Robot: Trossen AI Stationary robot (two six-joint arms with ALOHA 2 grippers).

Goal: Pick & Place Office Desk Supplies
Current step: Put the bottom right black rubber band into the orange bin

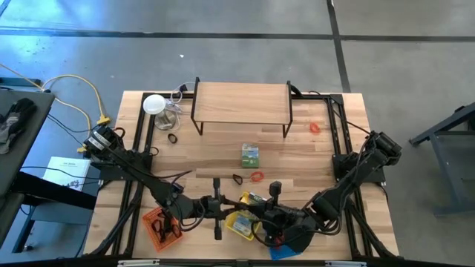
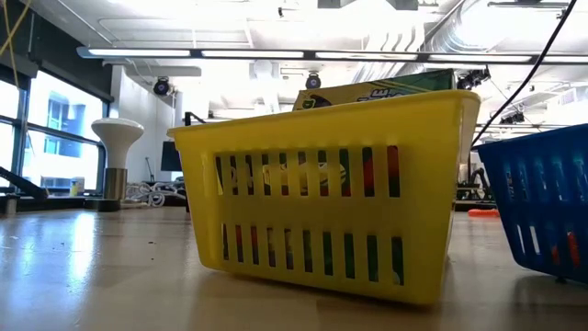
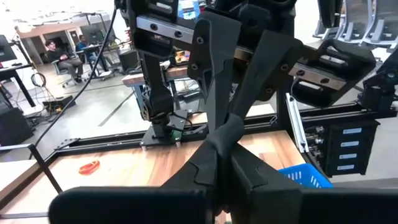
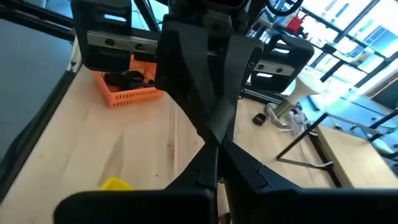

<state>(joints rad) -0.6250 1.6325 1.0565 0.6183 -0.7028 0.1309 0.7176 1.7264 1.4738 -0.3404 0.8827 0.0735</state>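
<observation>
Open tabletop (image 1: 215, 159) at frame centre gives passage; the wooden shelf (image 1: 241, 104) blocks the top, and both arms with baskets (image 1: 241, 222) crowd the bottom edge.

left pincer (image 3: 227, 134) closed, right pincer (image 4: 214, 140) closed, holding a small dark thing

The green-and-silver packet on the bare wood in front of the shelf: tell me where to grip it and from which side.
Grip the small green-and-silver rectangular packet across its narrower width, descending from straight above. It appears to lie flat and alone on the wooden table, with nothing beside its long edges, so fingers should fit there.
</observation>
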